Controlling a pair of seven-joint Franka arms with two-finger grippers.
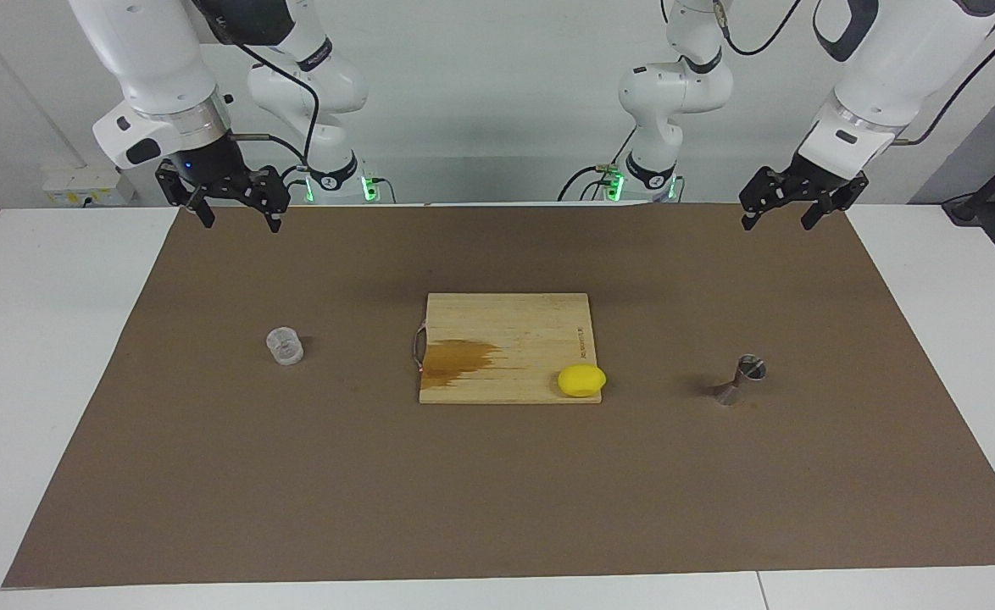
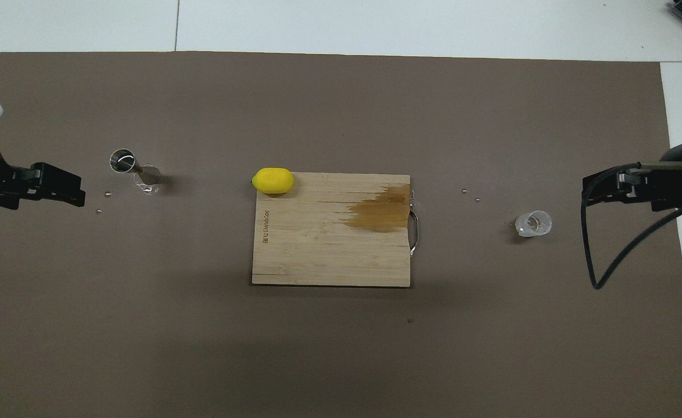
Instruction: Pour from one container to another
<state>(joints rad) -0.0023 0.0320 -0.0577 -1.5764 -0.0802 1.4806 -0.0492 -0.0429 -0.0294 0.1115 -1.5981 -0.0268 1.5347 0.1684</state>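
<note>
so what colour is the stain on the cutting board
Dark amber-brown stain, clearest in the overhead view.

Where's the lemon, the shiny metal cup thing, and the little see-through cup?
lemon [image 1: 581, 380]: facing view, middle of its yellow skin.
steel jigger [image 1: 739, 379]: facing view, on its narrow waist.
clear cup [image 1: 285, 346]: facing view, on its ribbed side.
</note>
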